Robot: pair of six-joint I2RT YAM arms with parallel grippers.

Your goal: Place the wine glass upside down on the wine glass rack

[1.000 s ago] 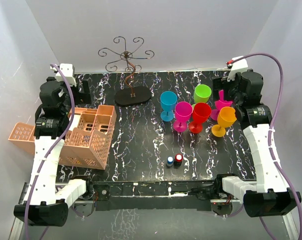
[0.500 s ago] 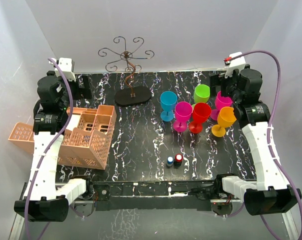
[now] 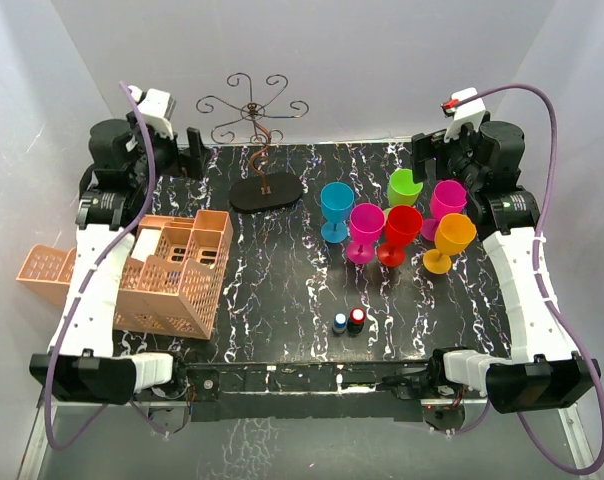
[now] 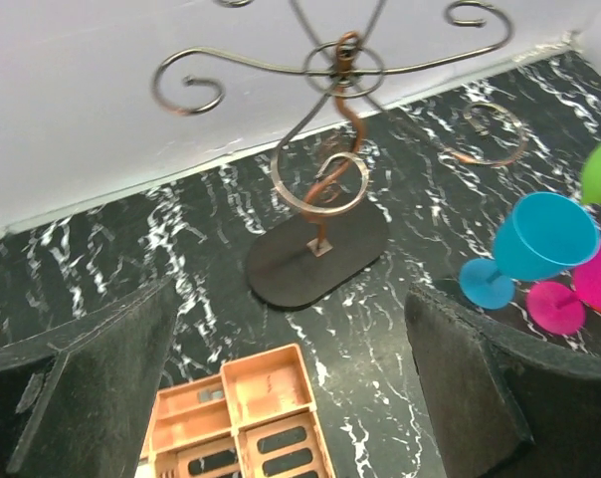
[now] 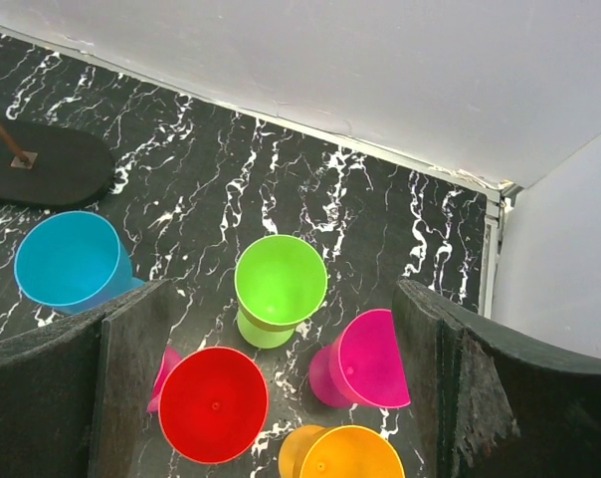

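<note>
Top view
Rack: the wire rack [image 3: 254, 108] stands upright on its dark oval base [image 3: 265, 190] at the far side of the table [image 3: 282, 300], left of the middle.
Glasses: blue glass [image 3: 336, 205], magenta glass [image 3: 367, 225], red glass [image 3: 402, 228], green glass [image 3: 405, 186], pink glass [image 3: 448, 198] and orange glass [image 3: 454, 235] are clustered right of the rack, all rim up on the table.
Crate: the orange crate [image 3: 172, 270] lies at the left edge.
Caps: a blue-topped bottle [image 3: 340, 322] and a red-topped bottle [image 3: 357, 318] stand near the front.
Left claw: the left gripper [image 3: 187, 150] hangs by the far left corner, beside the rack.
Right claw: the right gripper [image 3: 427, 155] hangs just behind the green glass.

Left wrist view
Claw: the left gripper [image 4: 289, 329] has its fingers [image 4: 101, 378] spread wide, with nothing between them.
Ahead: the rack [image 4: 330, 119] and its base [image 4: 315, 254] lie straight in front, and the crate [image 4: 241, 418] is below.
Right edge: the blue glass [image 4: 539, 239].

Right wrist view
Claw: the right gripper [image 5: 281, 299] is spread wide and holds nothing, with a finger [image 5: 82, 398] on either side of the cluster.
Below: the green glass [image 5: 279, 284] is in the middle, with the red glass [image 5: 213, 403], pink glass [image 5: 365, 360] and orange glass [image 5: 345, 453] nearer.
Left: the blue glass [image 5: 70, 261], with the rack base [image 5: 42, 169] beyond it.
</note>
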